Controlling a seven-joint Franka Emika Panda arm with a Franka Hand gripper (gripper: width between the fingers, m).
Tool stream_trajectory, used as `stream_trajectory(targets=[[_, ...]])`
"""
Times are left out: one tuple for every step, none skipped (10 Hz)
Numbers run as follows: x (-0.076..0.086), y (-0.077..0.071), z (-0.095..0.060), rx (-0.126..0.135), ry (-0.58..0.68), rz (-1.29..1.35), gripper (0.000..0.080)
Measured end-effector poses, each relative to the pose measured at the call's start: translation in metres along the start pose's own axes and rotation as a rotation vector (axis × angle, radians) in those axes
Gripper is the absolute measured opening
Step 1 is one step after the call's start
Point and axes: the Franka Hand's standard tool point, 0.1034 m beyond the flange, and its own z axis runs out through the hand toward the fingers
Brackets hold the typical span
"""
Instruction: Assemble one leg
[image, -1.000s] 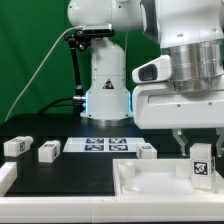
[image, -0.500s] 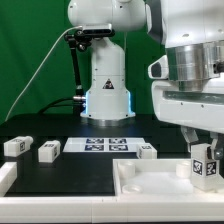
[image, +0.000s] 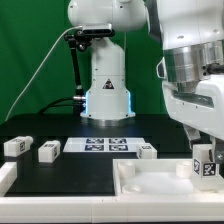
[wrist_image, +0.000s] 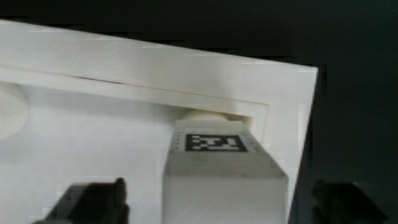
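The large white tray piece (image: 150, 186) lies at the front of the black table, and everything worth watching happens at its corner on the exterior view's right; the leg (image: 204, 165) stands there, upright, its tag facing the camera, its foot down at the tray's recessed corner. Whether it is seated in the recess or only resting over it, I cannot tell.

The gripper (image: 203, 148) hangs directly above that corner, so the leg rises between the jaws rather than off to one side. In the wrist view the leg (wrist_image: 222, 178) fills the middle, and the dark fingers (wrist_image: 93, 202) sit on either flank with a strip of background showing between each and the block. The jaws look spread and not pressing on it, straddling but not clamping.

The leg's long axis runs vertical, in line with the gripper's approach and square to the tray's flat face (wrist_image: 107, 90); any coming move, I judge, turns on that: close straight onto the two side faces, or lift straight off, with no sideways shift.

Beyond the tray's far edge lies the marker board (image: 105, 146); the spare legs (image: 47, 151) lie near it, well apart from the gripper.
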Motion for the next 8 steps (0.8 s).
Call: stream_trajectory(targets=[[-0.0011, -0.0004, -0.0002, -0.001, 0.001, -0.107, 0.0621], [-0.003, -0.0013, -0.0004, -0.001, 0.0, -0.23, 0.0641], [-0.0018, -0.0007, 0.0015, -0.003, -0.001, -0.371, 0.0648], [-0.0015, -0.0003, 0.0034, -0.011, 0.001, -0.496, 0.0648], [-0.0012, -0.0015, 0.0036, -0.024, 0.01, -0.619, 0.0649], [0.0009, -0.0033, 0.003, -0.035, 0.028, -0.774, 0.0649], [0.0013, -0.0039, 0.0028, -0.053, 0.048, -0.906, 0.0649], [-0.0017, -0.0043, 0.0032, -0.079, 0.077, -1.038, 0.0649]])
